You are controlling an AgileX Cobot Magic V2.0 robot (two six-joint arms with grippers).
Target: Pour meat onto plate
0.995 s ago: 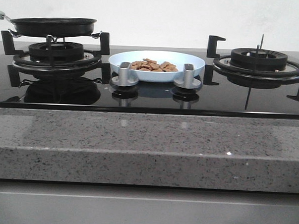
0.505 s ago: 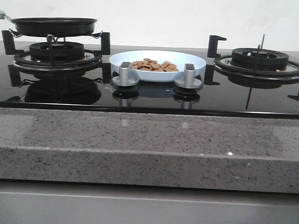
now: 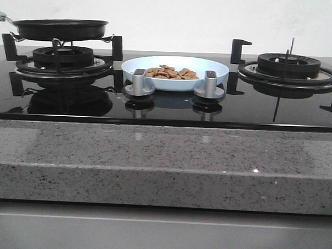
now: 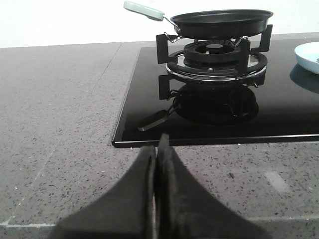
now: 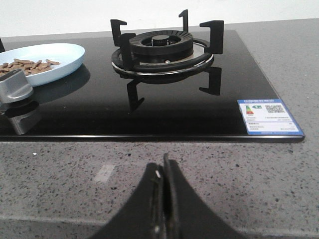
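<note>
Although both arms sit low over the speckled grey stone desk (image 3: 164,163), clear of the hob, I see little left to do: the task looks finished from here. On the desk lies the glossy black glass cooktop (image 3: 167,105), with a black cast-iron burner and trivet at each end, the left burner (image 3: 63,58) and the right burner (image 5: 164,47). On the left one rests the shallow black frying pan (image 4: 222,22) with its pale green handle (image 4: 143,9); from these low angles I cannot see inside it, so I cannot say it is empty. Between the burners stands the wide pale blue round plate (image 3: 209,77), and the heap of small orange-brown meat chunks (image 3: 171,73) lies in its middle, well inside the rim. Two silver metal control knobs (image 3: 139,82) stand just in front of the plate. The left gripper (image 4: 157,149) has its black fingers pressed together on nothing; the right gripper (image 5: 163,172) likewise, holding nothing.

My worry is mostly my own doing: a careless sweep of either arm across the hob could clip a knob, nudge the plate on the slick glass, or catch the pan handle and tip the pan off its trivet.
</note>
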